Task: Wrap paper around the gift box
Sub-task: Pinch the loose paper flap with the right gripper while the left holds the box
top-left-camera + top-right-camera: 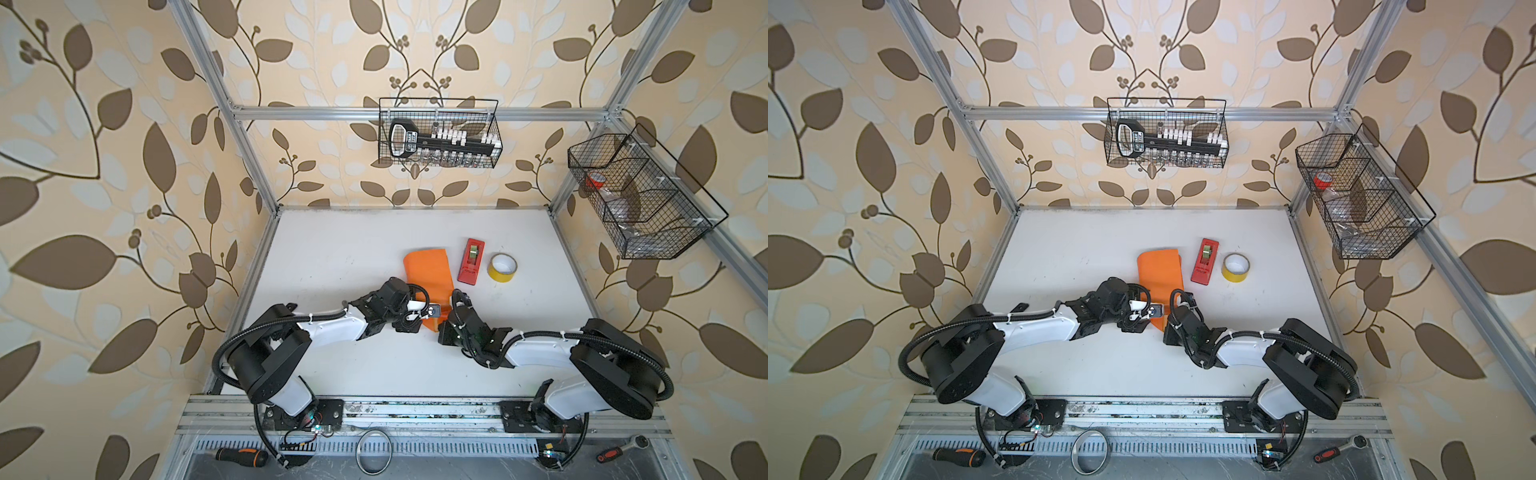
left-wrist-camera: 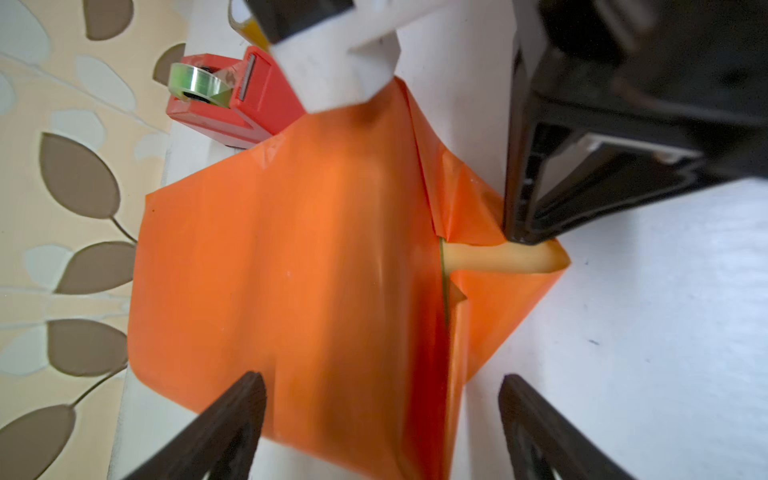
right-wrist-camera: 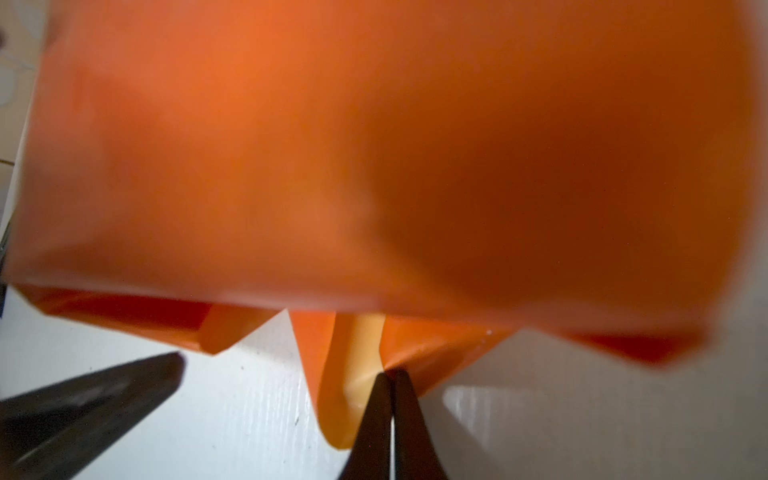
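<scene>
The paper (image 1: pixel 428 270) (image 1: pixel 1160 270), glossy orange side out, lies folded over a low block at mid-table. The gift box is hidden under it, apart from a thin green line at the seam (image 2: pixel 443 266). My left gripper (image 2: pixel 381 376) is open, its fingers (image 2: pixel 249 386) straddling the near end of the wrapped paper (image 2: pixel 291 249) without closing on it. My right gripper (image 3: pixel 390 376) is shut on the tip of a folded end flap whose yellow-tan inner side (image 3: pixel 357 353) shows. In the left wrist view its black tip (image 2: pixel 525 237) pinches that flap.
A red tape dispenser (image 1: pixel 471 261) (image 1: pixel 1204 262) (image 2: pixel 232 108) lies right of the paper, with a yellow tape roll (image 1: pixel 502 267) (image 1: pixel 1235 267) beyond it. Wire baskets (image 1: pixel 440 133) (image 1: pixel 640 195) hang on the back and right frame. Both arms meet over the white table (image 1: pixel 332 249).
</scene>
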`<state>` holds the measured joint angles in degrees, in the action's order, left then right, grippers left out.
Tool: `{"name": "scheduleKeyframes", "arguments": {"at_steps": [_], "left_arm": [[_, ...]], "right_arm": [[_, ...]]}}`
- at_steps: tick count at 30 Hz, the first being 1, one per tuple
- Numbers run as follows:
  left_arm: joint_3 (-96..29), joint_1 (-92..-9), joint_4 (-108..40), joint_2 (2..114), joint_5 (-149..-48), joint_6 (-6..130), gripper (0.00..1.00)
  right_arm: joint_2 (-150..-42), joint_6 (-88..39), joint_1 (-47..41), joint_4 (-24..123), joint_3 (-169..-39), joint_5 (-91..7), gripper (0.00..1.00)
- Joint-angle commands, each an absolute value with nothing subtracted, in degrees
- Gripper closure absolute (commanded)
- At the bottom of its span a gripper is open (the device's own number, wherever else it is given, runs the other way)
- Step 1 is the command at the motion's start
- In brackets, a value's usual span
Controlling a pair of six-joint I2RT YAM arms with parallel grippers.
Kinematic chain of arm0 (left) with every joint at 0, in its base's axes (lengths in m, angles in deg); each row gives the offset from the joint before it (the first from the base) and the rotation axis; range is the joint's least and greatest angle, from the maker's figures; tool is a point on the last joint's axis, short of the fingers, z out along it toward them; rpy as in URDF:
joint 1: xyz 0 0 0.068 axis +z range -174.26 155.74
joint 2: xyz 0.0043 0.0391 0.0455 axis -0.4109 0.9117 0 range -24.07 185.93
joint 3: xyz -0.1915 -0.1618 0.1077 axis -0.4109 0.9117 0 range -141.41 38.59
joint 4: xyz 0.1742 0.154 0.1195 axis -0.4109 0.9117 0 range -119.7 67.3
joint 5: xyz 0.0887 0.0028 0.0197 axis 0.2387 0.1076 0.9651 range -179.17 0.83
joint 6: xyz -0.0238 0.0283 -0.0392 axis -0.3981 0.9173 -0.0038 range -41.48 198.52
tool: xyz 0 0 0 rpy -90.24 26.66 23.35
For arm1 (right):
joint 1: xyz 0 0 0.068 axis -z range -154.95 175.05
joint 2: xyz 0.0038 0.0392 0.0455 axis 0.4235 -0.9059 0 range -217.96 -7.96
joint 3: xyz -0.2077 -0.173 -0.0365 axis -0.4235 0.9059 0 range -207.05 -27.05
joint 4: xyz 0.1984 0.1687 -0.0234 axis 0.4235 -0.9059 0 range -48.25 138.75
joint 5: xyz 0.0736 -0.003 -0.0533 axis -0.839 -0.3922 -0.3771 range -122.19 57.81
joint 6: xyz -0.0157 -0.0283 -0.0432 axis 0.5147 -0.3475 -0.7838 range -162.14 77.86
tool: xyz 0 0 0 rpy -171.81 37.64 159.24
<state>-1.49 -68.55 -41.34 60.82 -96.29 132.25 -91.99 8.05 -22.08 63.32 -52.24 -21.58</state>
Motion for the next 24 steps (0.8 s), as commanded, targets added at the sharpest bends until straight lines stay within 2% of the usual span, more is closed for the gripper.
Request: {"name": "scheduleKeyframes", "arguments": {"at_steps": [1,7,13,24], "left_arm": [[1.0,-69.5,-41.0,53.9,-99.2,130.2,0.13],[4.6,-73.4,-37.7,48.6,-101.6,127.7,0.25],[6.6,-75.8,-37.7,50.3,-103.7,128.4,0.42],[4.0,-75.9,-51.3,65.8,-94.9,129.8,0.47]], "right_arm": [[-90.6,9.3,-22.3,60.5,-52.6,-20.0,0.98],[-87.6,10.3,-22.3,59.8,-53.2,-21.0,1.00],[-84.9,10.9,-22.1,58.8,-54.0,-21.8,1.00],[-84.6,11.1,-21.8,58.9,-54.2,-22.7,1.00]]}}
